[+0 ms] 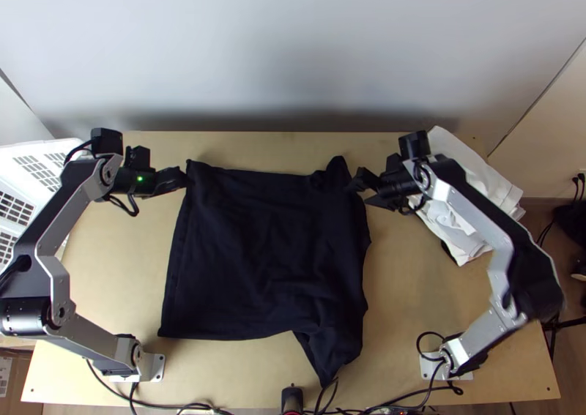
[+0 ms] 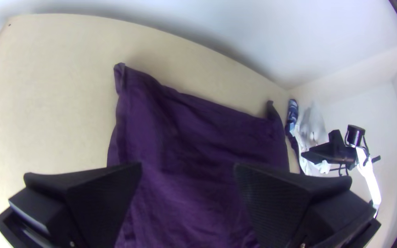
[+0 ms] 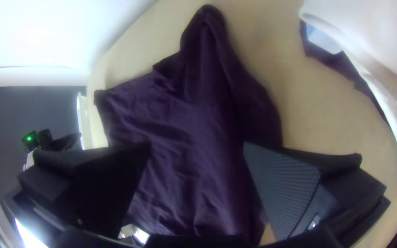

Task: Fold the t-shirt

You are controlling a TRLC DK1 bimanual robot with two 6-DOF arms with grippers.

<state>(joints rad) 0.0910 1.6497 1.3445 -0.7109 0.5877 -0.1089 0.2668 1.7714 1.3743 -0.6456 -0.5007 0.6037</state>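
Shirt (image 1: 256, 254) lies broadly spread, near corner (image 1: 328, 356) uneven; compact folding remains. Left end effector (image 2: 187, 169) and right end effector (image 3: 196, 147): wide open, empty.

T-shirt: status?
Left claw open, at far left corner. Right claw open, near far right corner. Dark t-shirt spread, near right corner bunched. White cloth pile beside right claw.

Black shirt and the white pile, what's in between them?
Bare wooden table, with the right gripper above part of it; the top view shows that.
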